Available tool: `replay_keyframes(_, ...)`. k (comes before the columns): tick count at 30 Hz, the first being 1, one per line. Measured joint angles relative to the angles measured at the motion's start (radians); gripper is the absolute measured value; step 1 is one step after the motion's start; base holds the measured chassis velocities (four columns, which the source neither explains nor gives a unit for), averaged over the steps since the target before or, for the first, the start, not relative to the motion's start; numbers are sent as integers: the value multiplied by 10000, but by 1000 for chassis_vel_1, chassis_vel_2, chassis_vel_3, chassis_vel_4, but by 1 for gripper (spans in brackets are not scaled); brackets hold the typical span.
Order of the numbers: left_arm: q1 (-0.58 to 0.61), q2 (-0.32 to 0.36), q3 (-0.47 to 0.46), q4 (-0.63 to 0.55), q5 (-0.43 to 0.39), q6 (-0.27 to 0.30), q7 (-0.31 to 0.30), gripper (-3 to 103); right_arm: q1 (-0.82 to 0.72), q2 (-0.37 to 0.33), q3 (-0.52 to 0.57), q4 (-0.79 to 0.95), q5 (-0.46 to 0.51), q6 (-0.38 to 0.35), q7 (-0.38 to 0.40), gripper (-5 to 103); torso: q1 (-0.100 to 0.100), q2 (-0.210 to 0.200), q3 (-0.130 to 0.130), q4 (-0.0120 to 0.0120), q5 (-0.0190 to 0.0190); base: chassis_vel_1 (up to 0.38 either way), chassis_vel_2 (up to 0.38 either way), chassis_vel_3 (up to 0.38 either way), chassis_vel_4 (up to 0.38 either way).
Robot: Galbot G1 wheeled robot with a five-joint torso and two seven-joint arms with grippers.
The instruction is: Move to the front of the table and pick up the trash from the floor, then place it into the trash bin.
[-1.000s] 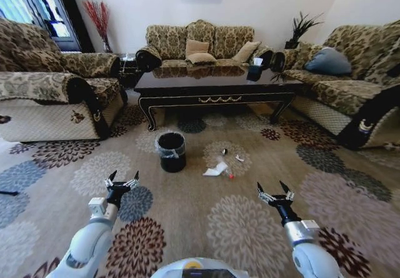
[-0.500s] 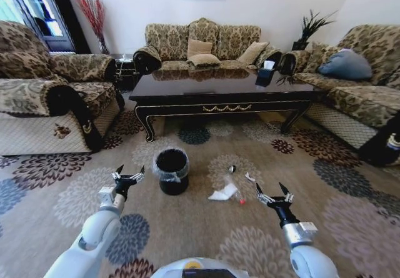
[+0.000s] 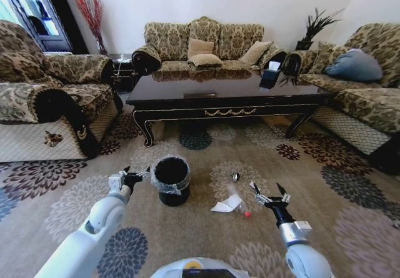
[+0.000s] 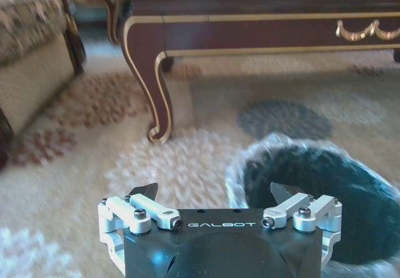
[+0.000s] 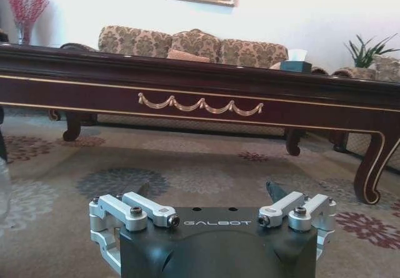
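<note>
The dark glossy table [image 3: 187, 108] stands ahead, and its gold-trimmed front edge [image 5: 187, 81] is close in the right wrist view. On the carpet before it lies the trash: a crumpled white paper [image 3: 226, 204], a small bottle with a red cap [image 3: 244, 212] and a tiny dark bit [image 3: 235, 177]. The black trash bin [image 3: 170, 179] with a clear liner stands left of the litter. My left gripper [image 3: 134, 175] hangs open just left of the trash bin [image 4: 319, 203]. My right gripper [image 3: 270, 195] is open just right of the paper, holding nothing.
Patterned sofas [image 3: 37, 103] flank the carpet on the left, the right [image 3: 369, 97] and behind the table [image 3: 203, 40]. A black tissue box [image 3: 270, 77] sits on the tabletop. A curved table leg [image 4: 159, 90] stands beyond the left gripper.
The whole view has shifted: the camera has come closer to the table, bin and litter. Both grippers stay open and now sit beside the bin and the paper.
</note>
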State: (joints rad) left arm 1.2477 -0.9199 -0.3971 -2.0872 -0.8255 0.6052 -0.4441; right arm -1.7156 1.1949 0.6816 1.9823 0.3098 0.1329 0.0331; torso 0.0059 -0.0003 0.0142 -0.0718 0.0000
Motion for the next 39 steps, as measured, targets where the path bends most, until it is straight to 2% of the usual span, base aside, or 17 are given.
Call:
replay_keyframes(1, -336, 44, 161, 50, -518, 315, -249, 100, 4, -15, -33, -31, -24, 1, 0, 100, 0, 0, 0, -1, 2, 0, 0, 0, 0)
replay_keyframes(2, -336, 44, 161, 50, -518, 315, -249, 100, 4, -15, -33, -31, -24, 1, 0, 100, 0, 0, 0, -1, 2, 0, 0, 0, 0)
replay_keyframes(6, -1718, -62, 890, 542, -2251, 1093, -1307, 100, -43, 33, -54, -39, -92, 21, -5, 100, 0, 0, 3, -8, 0, 0, 0, 0, 0)
replay_keyframes(7, -1718, -62, 890, 542, -2251, 1093, -1307, 100, -43, 33, -54, -39, -92, 21, -5, 100, 0, 0, 3, -8, 0, 0, 0, 0, 0)
replay_keyframes(9, -2257, -157, 1256, 822, -3005, 1309, -2052, 100, -88, 68, -39, -26, -136, 38, -5, 100, 1, 0, 3, -7, 1, 0, 0, 0, 0)
replay_keyframes(11, -2690, -220, 1681, 1206, -3323, 1388, -2758, 100, -139, 109, 1, -6, -171, 59, -6, 100, 1, 0, 2, -5, 1, 0, 0, 0, 0)
replay_keyframes(13, -2846, -266, 1828, 1400, -3416, 1391, -2996, 100, -159, 133, 18, -5, -190, 70, -6, 100, 0, 0, 3, -5, 1, 0, 0, 0, 0)
replay_keyframes(17, -3453, -537, 2164, 1945, -4846, 1390, -4060, 100, -197, 223, 16, -50, -302, 104, -8, 100, 1, 0, 3, -3, 1, 0, 0, 0, 0)
replay_keyframes(23, -4034, -764, 2512, 2643, -5480, 1368, -4433, 100, -165, 262, -51, -99, -328, 112, -8, 100, 0, 1, 3, -5, 0, 0, 0, 0, 0)
replay_keyframes(27, -4640, -1022, 2805, 3447, -6185, 1346, -4850, 100, -137, 293, -89, -164, -347, 113, -1, 100, 1, 1, 4, -5, 1, 0, 0, 0, 0)
replay_keyframes(33, -5092, -1236, 2959, 4385, -6570, 1330, -4958, 100, -153, 310, -87, -276, -372, 149, 6, 100, 1, 1, 3, -3, 0, 0, 0, 0, 0)
replay_keyframes(34, -5197, -1296, 3000, 4603, -6633, 1327, -4962, 103, -140, 310, -92, -297, -376, 153, 14, 100, 1, 1, 4, -4, 0, 0, 0, 0, 0)
replay_keyframes(39, -5479, -1565, 3046, 5362, -6826, 1318, -4977, 97, -120, 326, -130, -334, -381, 155, 37, 100, 1, 1, 4, -5, 1, 0, 0, 0, 0)
